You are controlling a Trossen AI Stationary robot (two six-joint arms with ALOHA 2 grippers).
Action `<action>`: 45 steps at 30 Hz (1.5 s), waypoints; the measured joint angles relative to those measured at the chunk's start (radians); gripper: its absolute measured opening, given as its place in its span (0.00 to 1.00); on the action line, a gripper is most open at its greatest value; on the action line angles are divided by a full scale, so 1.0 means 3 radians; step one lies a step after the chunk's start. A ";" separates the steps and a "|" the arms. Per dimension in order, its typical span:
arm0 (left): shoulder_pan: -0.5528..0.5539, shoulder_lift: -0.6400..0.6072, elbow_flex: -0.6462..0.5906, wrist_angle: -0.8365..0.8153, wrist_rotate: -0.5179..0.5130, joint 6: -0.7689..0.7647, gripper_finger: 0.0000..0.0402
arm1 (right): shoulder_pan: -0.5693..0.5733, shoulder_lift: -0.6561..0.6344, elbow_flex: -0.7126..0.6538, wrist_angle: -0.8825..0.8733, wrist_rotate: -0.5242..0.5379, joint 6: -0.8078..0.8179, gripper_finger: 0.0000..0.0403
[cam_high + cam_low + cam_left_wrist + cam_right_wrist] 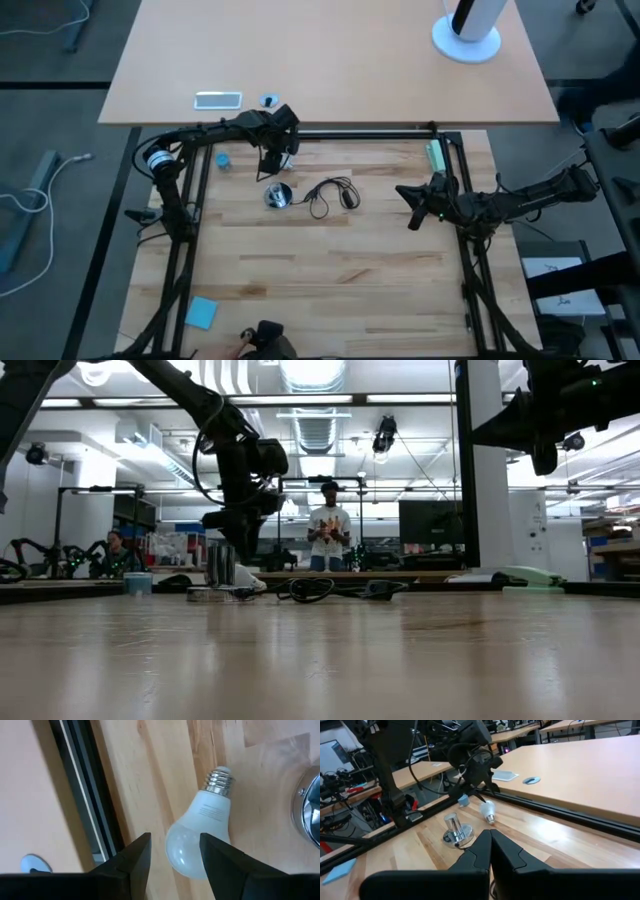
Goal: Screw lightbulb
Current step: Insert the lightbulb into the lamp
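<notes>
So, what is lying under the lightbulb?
Bare wooden table; the lightbulb lies on its side there. The left pincer hovers above its globe, hiding the wood beneath that end.

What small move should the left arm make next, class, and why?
Probably lower the left end effector to the bulb. Its fingers stand part open above the bulb's round end, and the bulb lies on the table with its screw base pointing toward the socket. The right end effector waits shut, off to the side.
</notes>
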 joint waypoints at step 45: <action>-0.0004 0.0097 -0.0009 -0.0005 0.0001 0.0042 0.43 | 0.0000 0.0003 -0.0004 -0.0104 0.0024 -0.0005 0.00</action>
